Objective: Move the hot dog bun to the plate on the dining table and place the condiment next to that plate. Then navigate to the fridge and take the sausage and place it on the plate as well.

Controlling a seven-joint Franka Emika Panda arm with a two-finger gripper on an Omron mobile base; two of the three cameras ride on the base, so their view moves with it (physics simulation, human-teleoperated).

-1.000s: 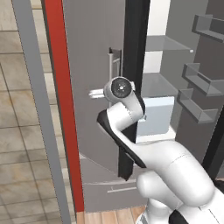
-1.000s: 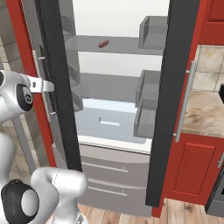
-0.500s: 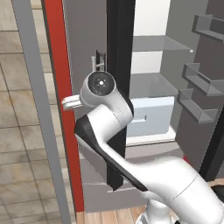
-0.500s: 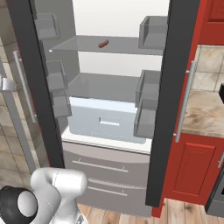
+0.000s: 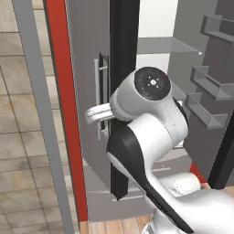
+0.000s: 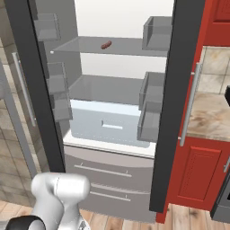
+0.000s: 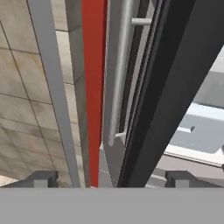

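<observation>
Sausage [image 6: 106, 45] lies on the upper glass shelf [image 6: 112, 46] of the fridge [image 6: 112, 117], near the middle of that shelf and well above the pale drawer [image 6: 108, 126]. We judge the step in hand to be clearing the opened left door [image 5: 89, 114] and turning to reach in. To do it well, we should draw the arm back from the door's handle [image 7: 118, 78], swing past the dark door edge without clipping it, and approach the sausage from the front, level with the shelf. Our end effector [image 7: 111, 177] is spread wide, its two tips far apart, holding nothing; the handle sits just beyond it, apart from the tips as far as we can tell
</observation>
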